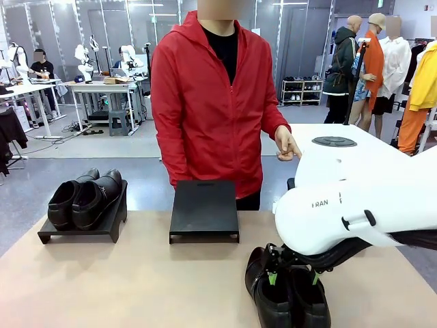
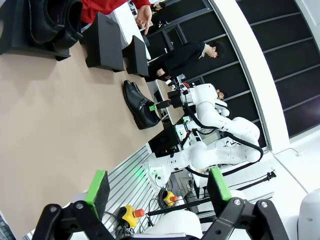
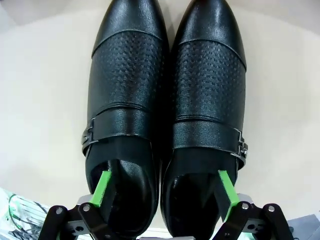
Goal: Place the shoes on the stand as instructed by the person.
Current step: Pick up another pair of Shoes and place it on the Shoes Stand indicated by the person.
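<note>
One pair of glossy black shoes [image 1: 87,197] sits on the left stand [image 1: 82,229]. The other pair of shoes [image 3: 165,100] lies side by side on the table at the near right, also seen as shoes [image 1: 287,301] and shoes [image 2: 140,104]. My right gripper [image 3: 165,187] is open over their heels, one green pad [image 3: 102,187] down in each shoe's opening, with both inner walls between the fingers. From the front, this right gripper [image 1: 293,277] hangs under its white arm. My left gripper [image 2: 158,184] stands open and holds nothing, well off the table. The person [image 1: 212,102] in the red jacket stands behind the table, one hand [image 1: 287,147] loosely curled at the side.
A bare black stand [image 1: 204,208] sits at the table's far middle edge, also seen as the stand [image 2: 104,42]. In the left wrist view another black block [image 2: 135,55] stands beside it. Open tabletop [image 1: 123,287] stretches to the left of the near shoes.
</note>
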`<state>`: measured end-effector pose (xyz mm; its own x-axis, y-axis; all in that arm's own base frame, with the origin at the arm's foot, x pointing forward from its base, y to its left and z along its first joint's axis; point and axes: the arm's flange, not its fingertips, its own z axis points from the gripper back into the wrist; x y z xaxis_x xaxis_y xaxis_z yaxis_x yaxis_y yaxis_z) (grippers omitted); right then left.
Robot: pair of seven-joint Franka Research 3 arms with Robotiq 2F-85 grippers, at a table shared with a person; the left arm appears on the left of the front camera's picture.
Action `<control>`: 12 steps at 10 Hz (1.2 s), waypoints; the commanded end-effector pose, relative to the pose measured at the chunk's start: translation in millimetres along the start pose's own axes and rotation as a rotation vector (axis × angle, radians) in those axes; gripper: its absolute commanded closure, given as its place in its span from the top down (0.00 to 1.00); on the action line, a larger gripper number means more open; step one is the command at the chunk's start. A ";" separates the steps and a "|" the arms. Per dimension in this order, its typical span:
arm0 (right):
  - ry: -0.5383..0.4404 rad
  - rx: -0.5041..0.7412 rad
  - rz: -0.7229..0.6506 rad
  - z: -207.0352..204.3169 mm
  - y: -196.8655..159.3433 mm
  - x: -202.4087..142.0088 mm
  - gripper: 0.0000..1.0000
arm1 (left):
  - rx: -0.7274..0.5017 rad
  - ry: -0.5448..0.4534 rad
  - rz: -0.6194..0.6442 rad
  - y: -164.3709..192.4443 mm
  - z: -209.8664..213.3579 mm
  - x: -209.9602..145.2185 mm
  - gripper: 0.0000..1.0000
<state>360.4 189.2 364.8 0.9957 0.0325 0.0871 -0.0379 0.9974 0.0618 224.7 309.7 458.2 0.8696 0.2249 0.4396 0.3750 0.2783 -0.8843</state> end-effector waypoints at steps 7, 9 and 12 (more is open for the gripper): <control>0.036 -0.045 0.012 -29.7 5.4 -20.2 0.00 | -0.012 0.002 -0.026 -2.3 -1.1 -3.0 1.00; 0.038 -0.041 0.007 -30.0 5.1 -19.7 0.04 | -0.012 0.002 -0.026 -2.3 -1.1 -3.0 1.00; 0.035 -0.034 0.010 -24.1 2.3 -18.2 0.00 | -0.012 0.002 -0.026 -2.3 -1.1 -3.0 1.00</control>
<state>357.0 197.3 342.6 0.9972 0.0671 0.0339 -0.0685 0.9968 0.0412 224.7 309.6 458.2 0.8696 0.2249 0.4396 0.3751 0.2783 -0.8843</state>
